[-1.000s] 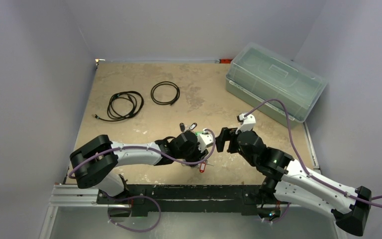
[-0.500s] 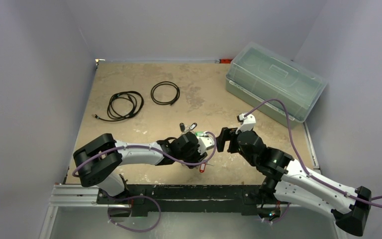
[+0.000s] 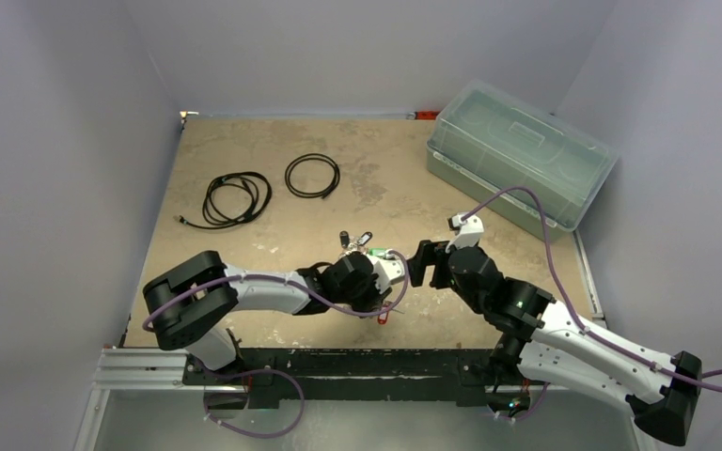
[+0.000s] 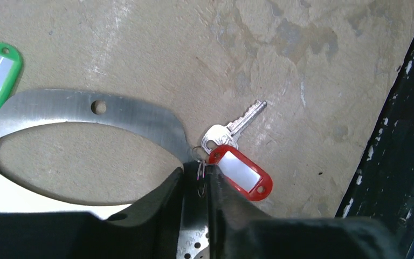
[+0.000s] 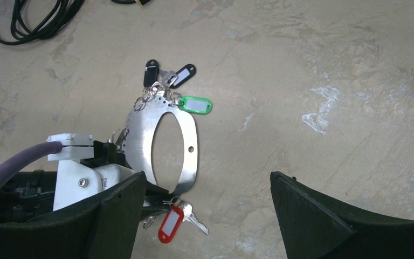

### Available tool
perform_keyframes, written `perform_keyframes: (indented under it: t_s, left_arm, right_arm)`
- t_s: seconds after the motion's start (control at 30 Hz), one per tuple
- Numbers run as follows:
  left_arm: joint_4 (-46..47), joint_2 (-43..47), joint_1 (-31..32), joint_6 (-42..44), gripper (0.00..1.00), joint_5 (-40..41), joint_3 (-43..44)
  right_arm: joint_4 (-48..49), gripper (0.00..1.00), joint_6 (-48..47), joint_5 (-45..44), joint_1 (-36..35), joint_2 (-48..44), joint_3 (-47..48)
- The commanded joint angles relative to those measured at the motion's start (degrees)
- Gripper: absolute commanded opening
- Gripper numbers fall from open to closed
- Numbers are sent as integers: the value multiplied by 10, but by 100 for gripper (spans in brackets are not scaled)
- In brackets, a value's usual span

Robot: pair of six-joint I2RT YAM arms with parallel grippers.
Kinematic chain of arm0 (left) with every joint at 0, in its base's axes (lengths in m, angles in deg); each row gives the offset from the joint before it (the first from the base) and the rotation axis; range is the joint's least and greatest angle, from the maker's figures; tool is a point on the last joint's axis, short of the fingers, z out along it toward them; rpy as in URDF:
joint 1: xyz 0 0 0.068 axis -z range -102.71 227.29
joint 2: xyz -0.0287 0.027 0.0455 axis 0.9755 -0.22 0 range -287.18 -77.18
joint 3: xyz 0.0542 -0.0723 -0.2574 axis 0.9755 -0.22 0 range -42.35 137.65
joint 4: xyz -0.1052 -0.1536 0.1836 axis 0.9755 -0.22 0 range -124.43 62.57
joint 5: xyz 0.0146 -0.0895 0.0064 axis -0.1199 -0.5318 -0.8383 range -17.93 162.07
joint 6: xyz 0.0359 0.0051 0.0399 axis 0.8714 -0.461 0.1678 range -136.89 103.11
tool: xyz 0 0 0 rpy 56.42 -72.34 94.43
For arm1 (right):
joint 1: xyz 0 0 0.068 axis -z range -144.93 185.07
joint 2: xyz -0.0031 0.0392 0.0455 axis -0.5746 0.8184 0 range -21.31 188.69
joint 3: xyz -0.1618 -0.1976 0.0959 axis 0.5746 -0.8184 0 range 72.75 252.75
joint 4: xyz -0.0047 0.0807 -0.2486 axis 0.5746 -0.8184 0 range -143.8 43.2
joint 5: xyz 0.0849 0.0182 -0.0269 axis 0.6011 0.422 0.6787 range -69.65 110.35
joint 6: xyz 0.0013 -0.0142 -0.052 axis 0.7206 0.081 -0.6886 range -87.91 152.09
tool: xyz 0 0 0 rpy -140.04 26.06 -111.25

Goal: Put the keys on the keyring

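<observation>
The keyring (image 4: 135, 116) is a flat silver oval loop lying on the table, and it also shows in the right wrist view (image 5: 191, 145). A green-tagged key (image 5: 194, 104) and two black-tagged keys (image 5: 151, 71) sit at its far end. The red-tagged key (image 4: 241, 172) lies at its near end, silver blade pointing away. My left gripper (image 4: 195, 174) is down over that end, its jaws narrowed onto the red key's small wire ring. From above, the left gripper (image 3: 376, 303) sits beside the red tag (image 3: 383, 317). My right gripper (image 5: 206, 178) hovers wide open above, holding nothing.
Two black cable coils (image 3: 235, 197) (image 3: 312, 175) lie at the back left. A clear lidded plastic box (image 3: 517, 164) stands at the back right. The table's dark front edge (image 4: 399, 162) runs close to the red key.
The left jaws have drawn closer together round the red key's wire ring, and the left arm has shifted slightly. The right arm has not moved.
</observation>
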Motion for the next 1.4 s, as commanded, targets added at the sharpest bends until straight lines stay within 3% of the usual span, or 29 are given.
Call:
perform_keyframes:
  t_s: [0.0, 0.07, 0.77, 1.1, 1.37]
  left_arm:
    - [73, -9, 3, 26, 13, -10, -30]
    - [83, -4, 4, 30, 0, -19, -41]
    - [98, 232, 7, 34, 0, -47, -61]
    - [64, 320, 7, 15, 0, -55, -31]
    - [-23, 379, 7, 18, 0, -74, 37]
  right_arm:
    - [22, 87, 0, 5, -1, 4, 7]
    - [19, 87, 0, 5, -1, 5, 9]
    - [44, 82, -39, 42, -1, -29, 43]
    - [115, 78, -80, 146, -1, -100, 29]
    - [215, 76, -146, 251, -1, -158, 3]
